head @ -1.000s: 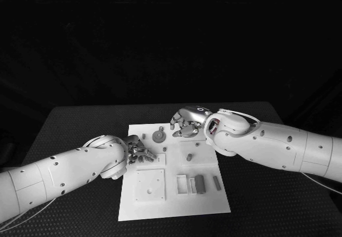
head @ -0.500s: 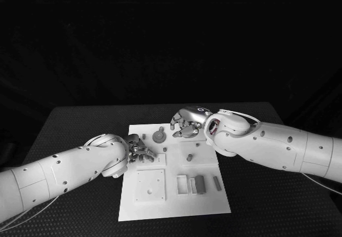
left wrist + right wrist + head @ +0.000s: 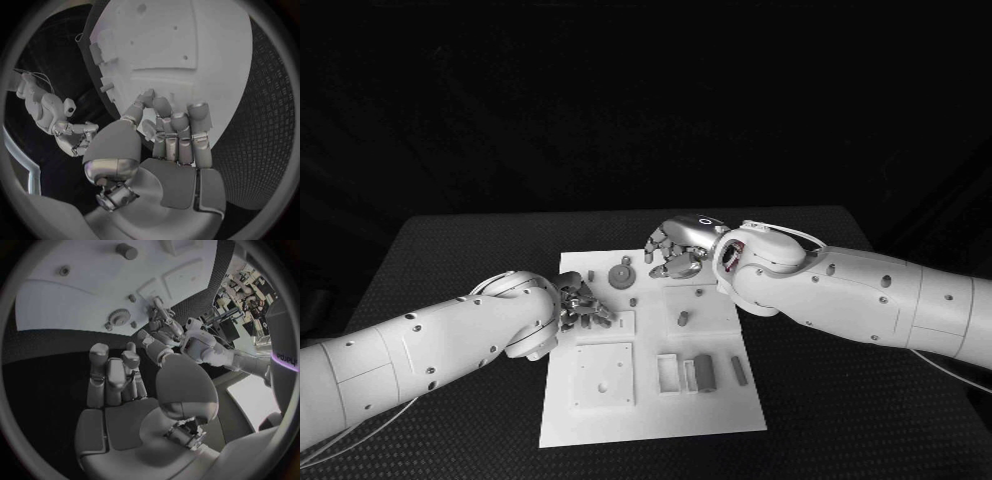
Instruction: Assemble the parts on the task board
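My left hand (image 3: 584, 307) sits curled at the left edge of the white board (image 3: 653, 410); whether it holds anything I cannot tell. My right hand (image 3: 678, 250) hovers half-closed, empty, by the gear (image 3: 623, 276). Two blocks (image 3: 705, 372) lie beside the board's slots.

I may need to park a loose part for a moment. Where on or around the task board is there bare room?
The near end of the task board, below the square plate and blocks, is bare. So is the black table to the far left. The board's far half is crowded: left hand, right hand, gear.
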`<action>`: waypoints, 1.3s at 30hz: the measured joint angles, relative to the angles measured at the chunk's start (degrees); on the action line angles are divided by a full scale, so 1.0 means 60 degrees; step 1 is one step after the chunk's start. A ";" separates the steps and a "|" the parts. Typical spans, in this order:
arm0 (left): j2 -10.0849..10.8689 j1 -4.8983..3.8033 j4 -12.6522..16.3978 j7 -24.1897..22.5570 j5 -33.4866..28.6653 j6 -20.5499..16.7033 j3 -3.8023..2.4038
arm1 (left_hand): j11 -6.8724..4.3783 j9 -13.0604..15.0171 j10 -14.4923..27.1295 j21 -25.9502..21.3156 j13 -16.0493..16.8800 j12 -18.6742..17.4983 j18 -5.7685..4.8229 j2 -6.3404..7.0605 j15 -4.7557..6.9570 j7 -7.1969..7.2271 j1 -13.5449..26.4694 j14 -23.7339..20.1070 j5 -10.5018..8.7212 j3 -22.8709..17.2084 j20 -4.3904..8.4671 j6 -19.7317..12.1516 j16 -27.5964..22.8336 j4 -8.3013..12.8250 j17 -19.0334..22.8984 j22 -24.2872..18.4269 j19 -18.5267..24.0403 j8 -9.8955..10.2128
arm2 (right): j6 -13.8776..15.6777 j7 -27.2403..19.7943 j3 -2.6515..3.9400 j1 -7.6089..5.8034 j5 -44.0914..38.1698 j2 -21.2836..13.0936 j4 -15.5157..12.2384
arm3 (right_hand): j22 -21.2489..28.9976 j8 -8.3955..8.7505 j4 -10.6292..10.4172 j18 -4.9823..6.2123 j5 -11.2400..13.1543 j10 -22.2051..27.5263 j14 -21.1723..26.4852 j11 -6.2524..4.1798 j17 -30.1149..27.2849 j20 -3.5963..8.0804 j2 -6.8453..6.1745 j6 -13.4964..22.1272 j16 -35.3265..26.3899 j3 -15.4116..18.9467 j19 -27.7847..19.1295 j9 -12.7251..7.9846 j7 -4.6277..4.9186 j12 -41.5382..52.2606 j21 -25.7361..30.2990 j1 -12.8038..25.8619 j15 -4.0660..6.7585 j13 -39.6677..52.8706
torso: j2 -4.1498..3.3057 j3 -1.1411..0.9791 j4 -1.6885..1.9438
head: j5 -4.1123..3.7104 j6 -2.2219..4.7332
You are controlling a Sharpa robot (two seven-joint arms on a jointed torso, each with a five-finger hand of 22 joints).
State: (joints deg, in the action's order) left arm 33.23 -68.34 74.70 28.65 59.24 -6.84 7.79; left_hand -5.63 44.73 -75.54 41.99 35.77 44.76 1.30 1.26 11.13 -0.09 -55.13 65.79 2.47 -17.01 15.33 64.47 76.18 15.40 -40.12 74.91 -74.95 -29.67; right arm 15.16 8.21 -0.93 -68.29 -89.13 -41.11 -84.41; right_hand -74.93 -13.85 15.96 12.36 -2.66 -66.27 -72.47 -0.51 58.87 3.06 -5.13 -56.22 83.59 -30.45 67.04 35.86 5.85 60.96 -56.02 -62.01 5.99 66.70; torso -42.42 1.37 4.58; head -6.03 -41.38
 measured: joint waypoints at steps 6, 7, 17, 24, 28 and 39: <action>0.0017 -0.0002 0.0037 0.0001 0.0054 -0.0001 -0.0001 | 0.0000 0.0000 0.0000 0.0000 -0.0010 0.0037 -0.0004 0.0013 -0.0001 -0.0001 -0.0013 0.0001 -0.0018 -0.0042 -0.0001 0.0001 0.0008 -0.0037 0.0014 0.0000 0.0000 0.0002 | -0.0005 0.0000 0.0000 0.0000 0.0000 -0.0001 0.0000 | 0.0000 0.0000 0.0000 -0.0001 0.0000 0.0000 0.0000 0.0000 0.0000 -0.0001 0.0000 -0.0001 -0.0036 0.0000 0.0000 0.0000 -0.0001 0.0000 0.0000 0.0000 0.0000 0.0000 | 0.0000 0.0007 0.0002 | -0.0008 -0.0005; 0.0017 -0.0002 0.0040 0.0000 0.0072 -0.0001 -0.0001 | 0.0000 -0.0002 0.0000 0.0000 -0.0010 0.0037 -0.0004 0.0025 -0.0001 -0.0006 -0.0025 0.0001 -0.0018 -0.0042 -0.0001 0.0006 0.0007 -0.0037 0.0015 0.0000 0.0000 0.0010 | -0.0006 0.0000 0.0000 0.0000 0.0000 -0.0002 0.0000 | 0.0000 0.0000 0.0000 -0.0001 0.0000 0.0000 0.0000 0.0000 0.0000 -0.0002 0.0000 -0.0001 -0.0036 0.0000 0.0000 -0.0001 -0.0001 0.0000 0.0000 0.0000 0.0000 0.0000 | 0.0000 0.0008 0.0002 | -0.0008 -0.0005; 0.0013 0.0002 0.0046 -0.0020 0.0141 -0.0021 0.0003 | 0.0000 0.0004 -0.0001 -0.0038 -0.0049 0.0037 -0.0016 0.0223 -0.0018 -0.0035 0.0120 0.0018 0.0040 -0.0260 0.0032 0.0035 0.0007 -0.0223 0.0060 0.0000 -0.0041 0.0018 | -0.0008 0.0000 0.0000 0.0000 0.0001 0.0002 0.0012 | 0.0000 0.0000 0.0000 -0.0001 0.0000 0.0000 0.0027 0.0000 -0.0031 -0.0005 0.0000 -0.0003 -0.0036 0.0000 -0.0001 -0.0001 -0.0003 0.0000 0.0036 0.0000 0.0020 0.0000 | 0.0000 0.0008 0.0004 | -0.0013 0.0002; 0.0004 0.0006 0.0041 -0.0058 0.0100 -0.0046 0.0005 | -0.0018 0.0005 0.0017 -0.0111 -0.0096 0.0037 0.0010 0.0777 0.0004 -0.0033 0.1146 0.0046 0.0075 -0.0262 0.0038 0.0039 0.0007 -0.0941 0.0122 0.0000 -0.0073 -0.0018 | -0.0008 0.0000 0.0000 0.0000 0.0002 -0.0001 0.0015 | 0.0000 0.0000 0.0000 -0.0001 0.0000 0.0000 0.0027 0.0000 -0.0039 -0.0019 -0.0039 -0.0006 -0.0035 0.0000 -0.0014 -0.0002 -0.0005 0.0000 0.0036 0.0039 0.0020 0.0000 | 0.0000 0.0005 0.0002 | -0.0004 0.0005; 0.0001 0.0006 0.0041 -0.0083 0.0073 -0.0053 0.0004 | -0.0035 0.0005 0.0034 -0.0128 -0.0096 0.0037 0.0012 0.0844 0.0008 -0.0032 0.1536 0.0042 0.0076 -0.0054 0.0041 0.0039 0.0007 -0.1063 0.0125 -0.0001 -0.0069 -0.0018 | -0.0009 0.0001 0.0000 0.0000 0.0002 -0.0001 0.0016 | 0.0000 0.0000 0.0000 -0.0001 0.0000 0.0000 0.0027 0.0000 -0.0038 -0.0020 -0.0039 -0.0007 -0.0036 0.0000 -0.0015 -0.0002 -0.0006 0.0000 0.0036 0.0039 0.0018 0.0000 | 0.0000 0.0005 0.0002 | -0.0008 0.0005; -0.0006 0.0006 0.0045 -0.0123 -0.0010 -0.0069 0.0003 | -0.0036 0.0025 0.0034 -0.0148 -0.0106 0.0082 0.0013 0.0797 0.0044 -0.0015 0.1578 0.0005 0.0076 0.0018 0.0076 0.0051 0.0054 -0.0980 0.0141 0.0007 -0.0033 -0.0018 | -0.0011 0.0002 0.0000 0.0000 0.0002 0.0000 0.0030 | 0.0000 0.0000 0.0000 -0.0001 0.0000 0.0000 0.0035 0.0000 -0.0038 -0.0022 -0.0039 0.0020 -0.0036 0.0000 -0.0016 -0.0003 0.0020 0.0000 0.0036 0.0039 0.0008 0.0000 | 0.0000 0.0006 0.0000 | -0.0016 0.0005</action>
State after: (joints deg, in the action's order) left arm 33.19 -68.30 74.97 27.91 59.18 -7.25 7.81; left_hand -5.84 44.88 -75.33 41.10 35.13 45.25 1.38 6.05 11.40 -0.18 -45.66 65.82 2.93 -16.90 15.78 64.77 76.51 9.52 -39.27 74.95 -75.15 -29.78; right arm 15.09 8.22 -0.93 -68.29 -89.12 -41.11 -84.23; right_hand -74.93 -13.84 15.96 12.36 -2.66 -66.26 -72.26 -0.51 58.64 2.93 -5.37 -56.10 83.37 -30.45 66.94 35.85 5.97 60.96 -55.80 -61.78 6.04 66.70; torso -42.42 1.41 4.58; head -6.12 -41.35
